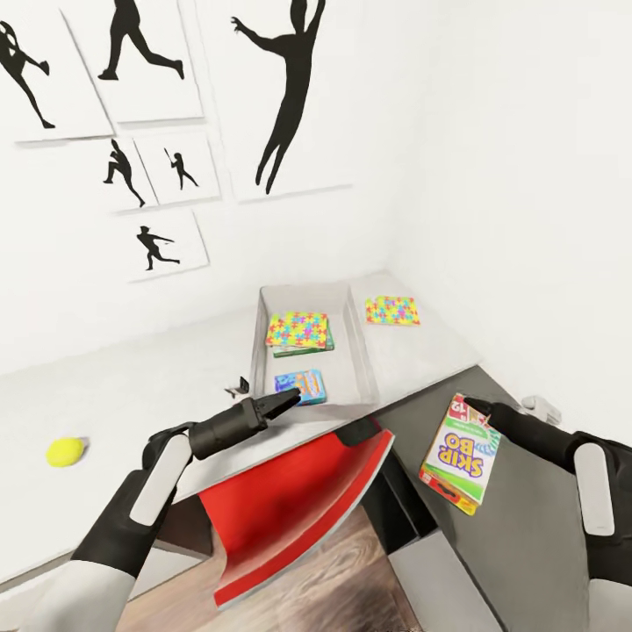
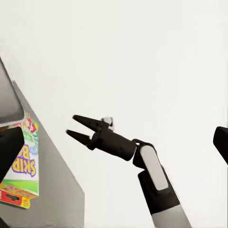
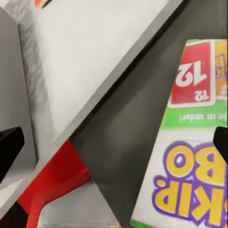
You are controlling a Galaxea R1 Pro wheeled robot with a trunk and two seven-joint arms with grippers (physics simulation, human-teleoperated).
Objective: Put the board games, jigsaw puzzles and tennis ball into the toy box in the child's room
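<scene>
In the shallow grey toy box (image 1: 360, 351): one multicolour puzzle box (image 1: 299, 331) atop a green-edged box, one small blue game box (image 1: 299, 384).

Outstanding:
- Second puzzle box (image 1: 392, 311), at the tray's 3 o'clock.
- Yellow-green tennis ball (image 1: 65, 451), at its 8 o'clock.
- Skip-Bo box (image 1: 460, 453), on the dark cabinet at the right gripper (image 1: 478, 407); finger spread cannot be told.

Left gripper (image 1: 290, 400): wide open, empty.

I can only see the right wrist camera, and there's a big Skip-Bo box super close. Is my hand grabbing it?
Observer: No. The left wrist view shows the right hand open, with a gap between it and the Skip-Bo box.
Operator: What's in the toy box?
Observer: The toy box holds a jigsaw puzzle lying on a green-edged box, plus a blue board game.
Operator: Where's the ball?
Observer: The tennis ball sits on the light grey table, out past your left arm and well away from the toy box.
</scene>
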